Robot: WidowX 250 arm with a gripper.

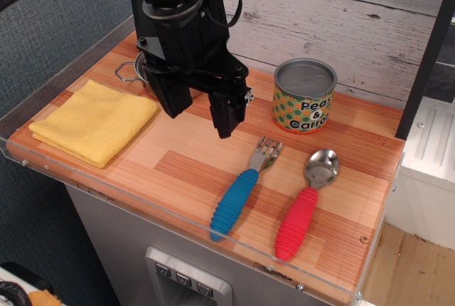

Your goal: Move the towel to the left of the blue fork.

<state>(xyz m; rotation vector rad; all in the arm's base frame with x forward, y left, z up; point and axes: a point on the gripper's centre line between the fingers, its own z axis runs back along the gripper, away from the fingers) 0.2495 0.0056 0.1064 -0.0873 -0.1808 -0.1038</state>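
Observation:
The yellow folded towel (96,121) lies flat at the left end of the wooden tabletop, near the front edge. The blue fork (242,191) lies right of the middle, handle toward the front edge, silver tines pointing back. My black gripper (199,115) hangs above the table between the towel and the fork. Its two fingers (226,115) point down and stand apart, open, with nothing between them. It is above the table, just right of the towel's right corner and not touching the towel.
A red-handled spoon (306,203) lies right of the fork. A "Peas & Carrots" can (304,96) stands behind them. A small metal object (135,71) sits behind the gripper at the back left. A clear lip (178,210) lines the table's front edge.

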